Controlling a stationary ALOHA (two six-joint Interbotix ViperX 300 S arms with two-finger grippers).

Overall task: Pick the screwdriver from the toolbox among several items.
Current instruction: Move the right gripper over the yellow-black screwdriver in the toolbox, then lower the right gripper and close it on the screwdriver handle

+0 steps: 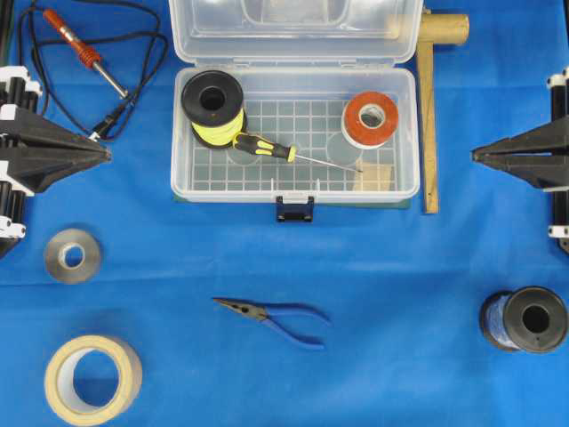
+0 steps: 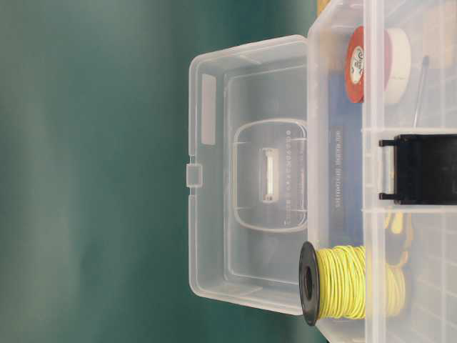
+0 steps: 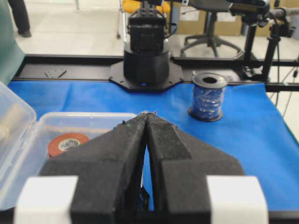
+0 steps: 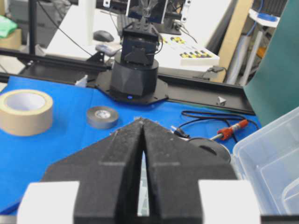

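The screwdriver (image 1: pixel 267 146), yellow-and-black handle and thin silver shaft, lies flat across the floor of the clear toolbox (image 1: pixel 191 182), whose lid stands open. In the box with it are a yellow wire spool (image 1: pixel 213 105), an orange-red tape roll (image 1: pixel 371 119) and a tan wooden block (image 1: pixel 373 178). My left gripper (image 1: pixel 107 154) is shut and empty at the left edge, well clear of the box. My right gripper (image 1: pixel 474 154) is shut and empty at the right edge. In the wrist views both sets of jaws meet at their tips, left (image 3: pixel 147 114) and right (image 4: pixel 142 120).
Blue-handled pliers (image 1: pixel 277 318) lie in front of the box. A grey tape roll (image 1: pixel 73 256) and a beige tape roll (image 1: pixel 92 380) sit front left. A blue wire spool (image 1: pixel 526 319) sits front right. A red soldering iron (image 1: pixel 82 50) with cord lies back left. A wooden mallet (image 1: pixel 430 107) lies right of the box.
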